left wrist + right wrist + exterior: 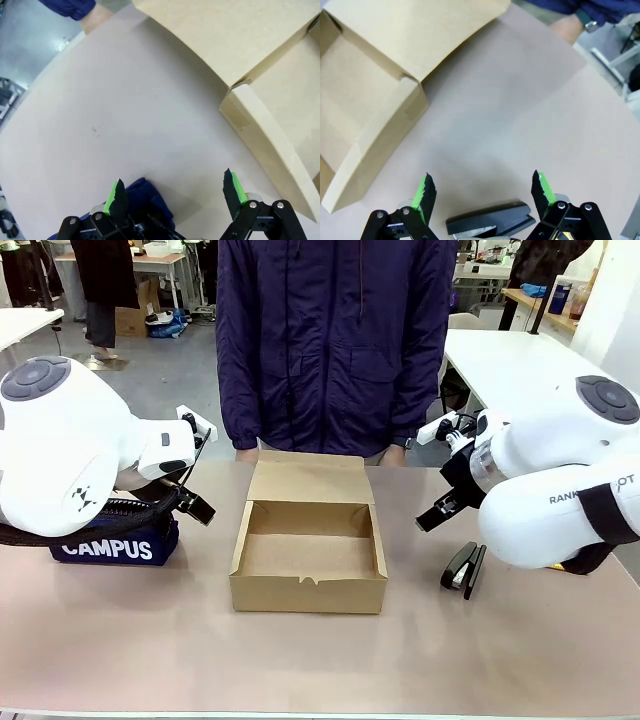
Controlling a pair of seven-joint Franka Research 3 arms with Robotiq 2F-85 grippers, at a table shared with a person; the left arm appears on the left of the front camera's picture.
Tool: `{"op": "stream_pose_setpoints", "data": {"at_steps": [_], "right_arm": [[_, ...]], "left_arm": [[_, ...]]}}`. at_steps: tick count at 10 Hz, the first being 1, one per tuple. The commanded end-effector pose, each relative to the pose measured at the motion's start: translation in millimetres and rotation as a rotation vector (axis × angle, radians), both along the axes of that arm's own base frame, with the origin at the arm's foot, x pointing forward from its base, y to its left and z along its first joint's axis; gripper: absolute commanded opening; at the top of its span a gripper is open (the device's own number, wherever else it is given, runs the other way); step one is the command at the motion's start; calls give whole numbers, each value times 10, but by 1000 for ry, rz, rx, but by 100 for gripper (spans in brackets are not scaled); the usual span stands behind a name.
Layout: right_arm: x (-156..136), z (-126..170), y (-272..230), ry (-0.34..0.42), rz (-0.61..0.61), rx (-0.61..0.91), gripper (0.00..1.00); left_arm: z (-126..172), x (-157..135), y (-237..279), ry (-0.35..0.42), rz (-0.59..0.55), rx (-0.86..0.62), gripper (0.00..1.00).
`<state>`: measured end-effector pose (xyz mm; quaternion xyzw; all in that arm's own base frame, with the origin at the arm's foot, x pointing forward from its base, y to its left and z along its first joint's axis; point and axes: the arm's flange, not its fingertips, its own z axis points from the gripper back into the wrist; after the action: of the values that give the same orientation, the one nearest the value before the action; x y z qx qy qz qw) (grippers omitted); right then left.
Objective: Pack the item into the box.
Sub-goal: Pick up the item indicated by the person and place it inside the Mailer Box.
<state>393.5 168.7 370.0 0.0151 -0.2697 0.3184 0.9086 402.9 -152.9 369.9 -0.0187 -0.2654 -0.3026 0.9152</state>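
Well, left tool (pixel 175 192) and right tool (pixel 482 192) gape empty beside the box (pixel 308 595). The knife (pixel 553 566) is probably that yellow sliver right of the box: likely light, stiff, slick; pinch mid-handle.
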Motion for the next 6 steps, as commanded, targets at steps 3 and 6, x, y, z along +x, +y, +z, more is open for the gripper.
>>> {"op": "stream_pose_setpoints", "data": {"at_steps": [3, 6], "right_arm": [[-353, 640, -313, 55, 36, 45, 100], [-850, 1182, -801, 65, -4, 193, 100]], "left_arm": [[478, -315, 731, 6, -154, -103, 100], [1205, -920, 1026, 33, -232, -363, 100]]}}
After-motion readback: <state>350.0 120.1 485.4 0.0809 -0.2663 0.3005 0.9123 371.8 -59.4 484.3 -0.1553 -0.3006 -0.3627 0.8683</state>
